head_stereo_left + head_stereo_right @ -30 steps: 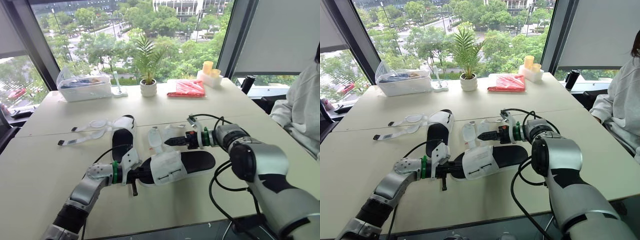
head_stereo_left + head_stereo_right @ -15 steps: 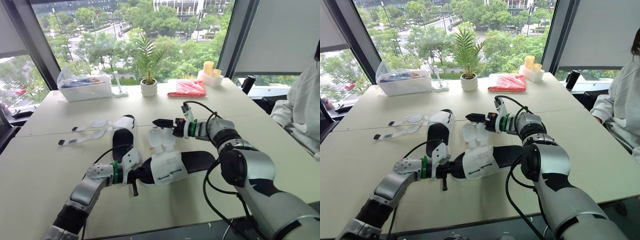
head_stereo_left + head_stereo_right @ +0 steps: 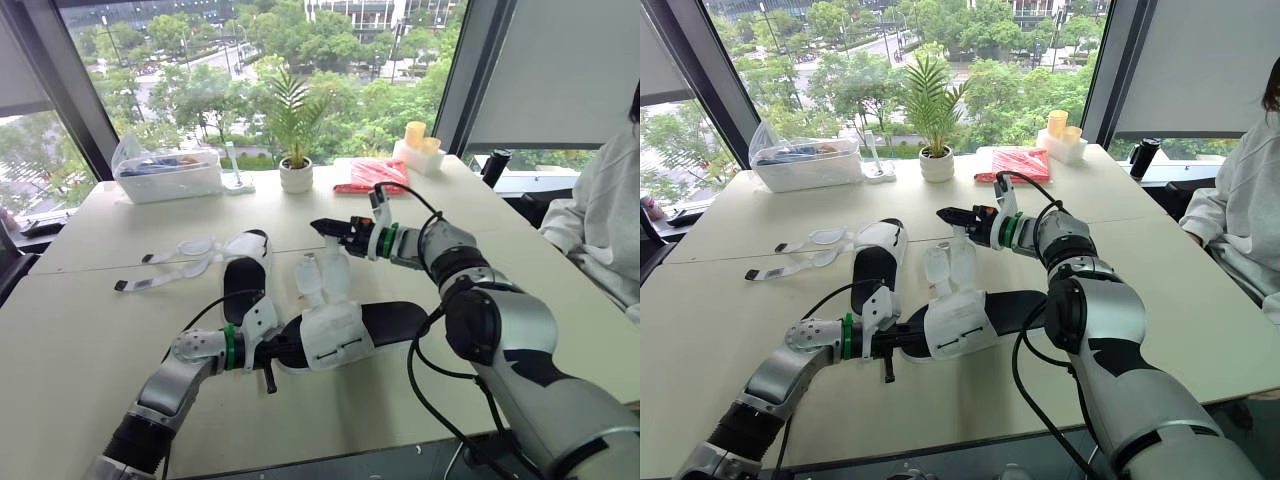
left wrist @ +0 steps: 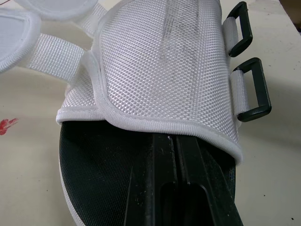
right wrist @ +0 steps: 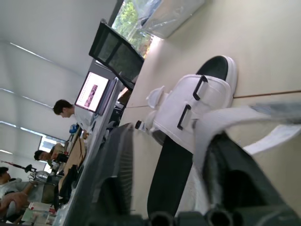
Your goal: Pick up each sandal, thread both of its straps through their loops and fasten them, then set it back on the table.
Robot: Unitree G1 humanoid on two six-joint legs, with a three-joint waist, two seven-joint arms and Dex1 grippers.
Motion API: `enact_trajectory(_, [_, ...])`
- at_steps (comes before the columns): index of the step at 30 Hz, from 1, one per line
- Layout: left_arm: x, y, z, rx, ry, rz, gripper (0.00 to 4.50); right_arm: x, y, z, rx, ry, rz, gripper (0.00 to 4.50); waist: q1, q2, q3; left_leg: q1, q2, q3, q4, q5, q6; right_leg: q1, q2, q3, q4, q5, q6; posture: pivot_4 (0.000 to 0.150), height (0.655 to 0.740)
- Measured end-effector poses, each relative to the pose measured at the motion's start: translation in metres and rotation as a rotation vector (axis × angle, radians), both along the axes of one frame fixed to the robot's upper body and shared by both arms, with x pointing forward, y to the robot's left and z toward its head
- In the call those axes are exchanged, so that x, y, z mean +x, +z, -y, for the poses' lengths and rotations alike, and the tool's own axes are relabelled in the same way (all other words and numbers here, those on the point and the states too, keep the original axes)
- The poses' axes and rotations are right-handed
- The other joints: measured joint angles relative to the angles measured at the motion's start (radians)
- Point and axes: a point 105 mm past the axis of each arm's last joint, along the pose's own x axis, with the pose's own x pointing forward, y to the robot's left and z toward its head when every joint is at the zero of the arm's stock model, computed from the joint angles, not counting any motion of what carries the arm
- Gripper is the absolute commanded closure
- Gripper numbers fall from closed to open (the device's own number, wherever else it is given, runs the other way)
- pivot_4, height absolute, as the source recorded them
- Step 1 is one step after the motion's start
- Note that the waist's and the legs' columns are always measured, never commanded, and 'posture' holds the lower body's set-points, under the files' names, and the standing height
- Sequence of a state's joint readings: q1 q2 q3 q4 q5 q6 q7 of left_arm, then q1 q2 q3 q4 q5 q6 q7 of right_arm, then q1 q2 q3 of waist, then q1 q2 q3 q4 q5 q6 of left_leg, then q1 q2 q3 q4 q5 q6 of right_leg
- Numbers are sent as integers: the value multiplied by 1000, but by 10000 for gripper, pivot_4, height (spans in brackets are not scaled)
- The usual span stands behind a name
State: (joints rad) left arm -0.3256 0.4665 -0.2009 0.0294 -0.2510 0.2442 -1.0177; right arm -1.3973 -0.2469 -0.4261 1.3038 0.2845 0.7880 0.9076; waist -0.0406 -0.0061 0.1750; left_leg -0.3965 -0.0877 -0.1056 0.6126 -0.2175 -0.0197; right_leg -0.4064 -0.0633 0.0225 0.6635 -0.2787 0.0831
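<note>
Table [image 3: 80, 330] bearing sandals [image 3: 243, 275], plant [image 3: 296, 175], box [image 3: 168, 175]

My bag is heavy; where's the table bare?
Bare: the table's near left corner, in front of the loose straps, and the right side toward the person. Crowded: the middle, near sandal, far sandal, left gripper, right gripper.

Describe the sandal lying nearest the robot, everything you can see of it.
The near sandal lies on the table. It has a black footbed and a white woven-looking upper bearing two black rectangular loops on white tabs. Both white straps are unthreaded; one rises toward the right pincer, the other lies on the table. The left pincer, shut, lies on the footbed, reaching under the upper.
</note>
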Motion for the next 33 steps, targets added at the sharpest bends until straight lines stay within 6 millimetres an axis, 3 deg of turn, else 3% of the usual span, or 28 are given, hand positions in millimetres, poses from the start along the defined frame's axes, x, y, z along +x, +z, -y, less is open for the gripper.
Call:
enact_trajectory(1, [0,0,0,0,0,-1,45000,-1,3,1,5,8,8,44445,0,0,0,0,0,0,0,0,0,0,0,0,0,0,0,1500,7400])
enact_trajectory(9, [-1,0,3,-9,-6,-5,45000,-15,32,-3,-6,144,78,44445,2,0,0,-4,0,0,1,0,0,-4,0,0,0,0,0,1500,7400])
enact_trajectory(13, [-1,1,6,-16,-16,-4,45000,-37,38,7,-108,250,276,44445,9,-1,-1,-13,0,-3,4,0,0,-10,0,-3,0,0,0,1500,7400])
enact_trajectory(16, [-3,1,9,-17,-28,-4,45000,-80,18,17,-205,365,452,44445,22,-1,-1,-14,0,-4,4,-1,1,-11,0,-3,0,0,1,1500,7400])
enact_trajectory(20, [-2,1,8,-15,-26,-4,45000,-132,-19,23,-316,508,541,44445,26,-1,-1,-13,0,-3,4,-1,1,-11,0,-3,0,0,1,1500,7400])
enact_trajectory(24, [-2,-1,7,-14,-26,-11,45000,-164,-42,33,-404,607,603,44445,27,-1,-1,-10,0,-3,6,-1,1,-6,0,-4,-1,0,1,1500,7400])
enact_trajectory(27, [-4,-1,8,-14,-38,-17,45000,-179,-57,40,-493,693,638,36212,29,-1,-1,-11,0,-4,6,-1,1,-5,-1,-5,-2,0,1,1500,7400])
enact_trajectory(33, [-4,-1,9,-12,-47,-20,45000,-193,-68,53,-637,810,722,5263,32,-1,-1,-11,0,-5,8,-1,2,-4,-1,-7,-2,0,1,1500,7400])
